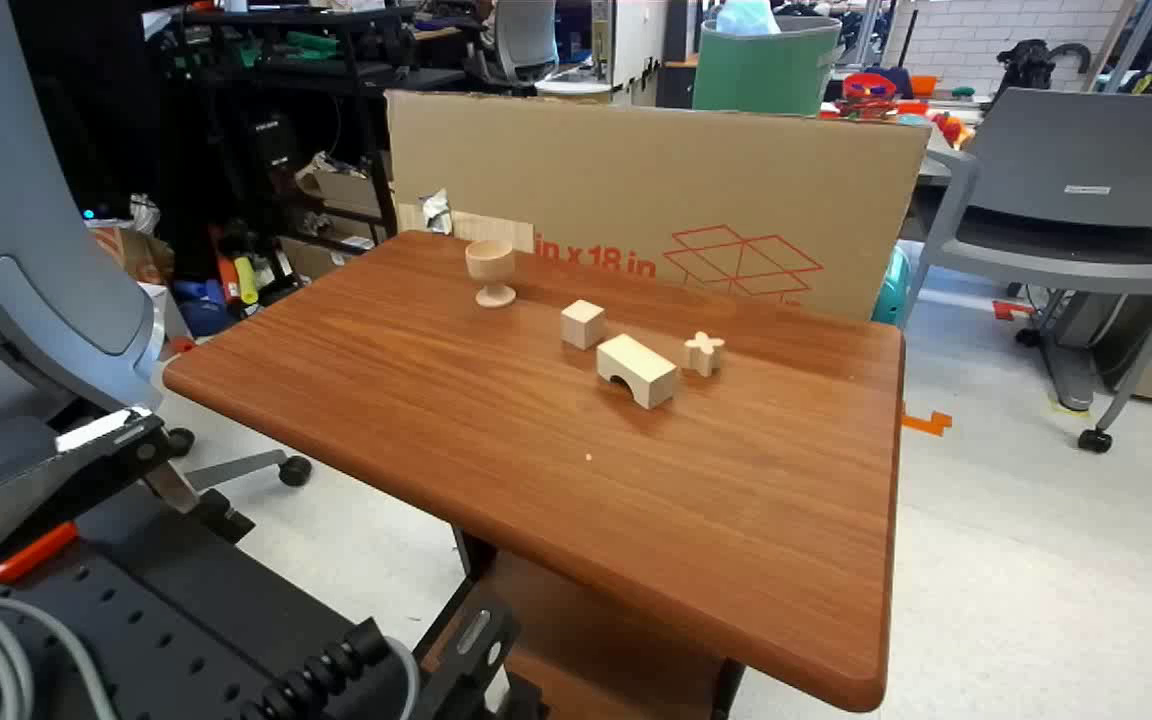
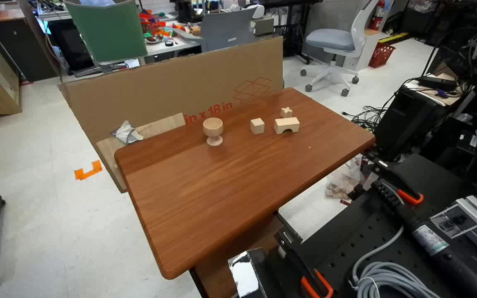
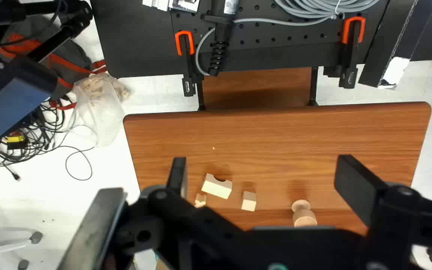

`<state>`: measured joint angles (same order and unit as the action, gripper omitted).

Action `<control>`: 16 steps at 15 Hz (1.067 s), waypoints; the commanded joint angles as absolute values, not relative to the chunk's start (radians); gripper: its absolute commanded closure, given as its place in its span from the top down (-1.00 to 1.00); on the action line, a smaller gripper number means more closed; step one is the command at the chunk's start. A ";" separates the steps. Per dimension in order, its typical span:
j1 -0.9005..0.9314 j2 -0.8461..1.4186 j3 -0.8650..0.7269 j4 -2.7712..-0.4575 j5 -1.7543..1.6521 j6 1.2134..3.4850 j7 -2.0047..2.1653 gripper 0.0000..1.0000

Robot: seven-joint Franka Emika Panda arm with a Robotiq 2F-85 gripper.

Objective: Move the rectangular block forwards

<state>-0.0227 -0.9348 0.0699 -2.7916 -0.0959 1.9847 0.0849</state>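
Gripper (image 3: 263, 178) hangs spread wide, holding nothing. Arched rectangular wooden block (image 1: 638, 369) sits toward edge of table (image 1: 736, 520) along cardboard (image 1: 636, 175); cross-shaped piece (image 1: 704, 353) just beside, gap hard to judge from here. Off-centre lowering could catch it, skewing block.

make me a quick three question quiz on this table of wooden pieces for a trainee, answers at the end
1. Short answer: what on the table stands farthest from the rectangular block?
2. True or false: the hand is open, with nothing gripped.
3. Fill the gap: the rectangular block is cut away underneath in the shape of an ____.

Key:
1. The goblet
2. True
3. Arch
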 commanded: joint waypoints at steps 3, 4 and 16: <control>-0.019 -0.934 0.067 -2.789 -0.098 1.982 0.087 1.00; -0.019 -0.934 0.067 -2.789 -0.098 1.982 0.087 1.00; -0.020 -0.794 0.055 -2.720 -0.095 1.990 0.067 1.00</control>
